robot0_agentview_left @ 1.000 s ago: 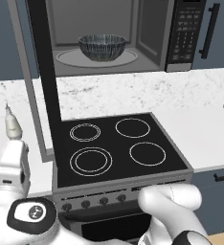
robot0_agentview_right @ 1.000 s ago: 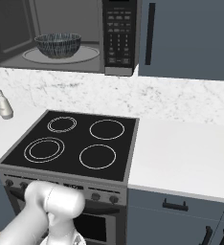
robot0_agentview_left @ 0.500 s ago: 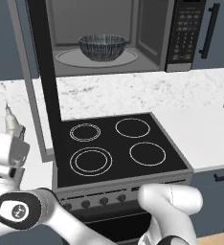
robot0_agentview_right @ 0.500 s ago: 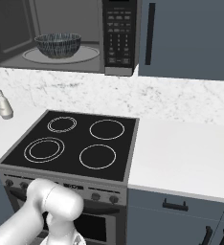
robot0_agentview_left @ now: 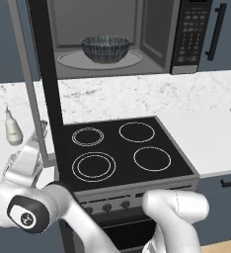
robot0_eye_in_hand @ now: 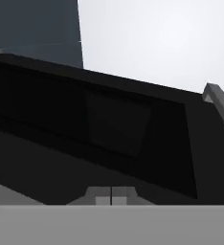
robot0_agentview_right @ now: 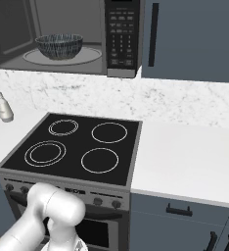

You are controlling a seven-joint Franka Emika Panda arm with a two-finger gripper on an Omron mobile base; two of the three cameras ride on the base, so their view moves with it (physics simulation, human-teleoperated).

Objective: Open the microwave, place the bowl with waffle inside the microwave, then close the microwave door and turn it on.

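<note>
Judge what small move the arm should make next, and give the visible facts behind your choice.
Probably push the microwave door shut. The bowl already sits on the turntable inside the microwave, and the door stands swung wide open. The tool is at the door's lower outer edge, and the hand view faces the dark door glass up close. Whether the waffle is in the bowl cannot be told.

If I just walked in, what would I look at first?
Probably the microwave, standing wide open up above the counter, with the streaky dark bowl sitting on its round glass plate inside. Its door swings out to the left, edge-on in the left base view. Right below is the black stove with four white rings, and two small pale bottles stand on the marble counter to its left.
</note>
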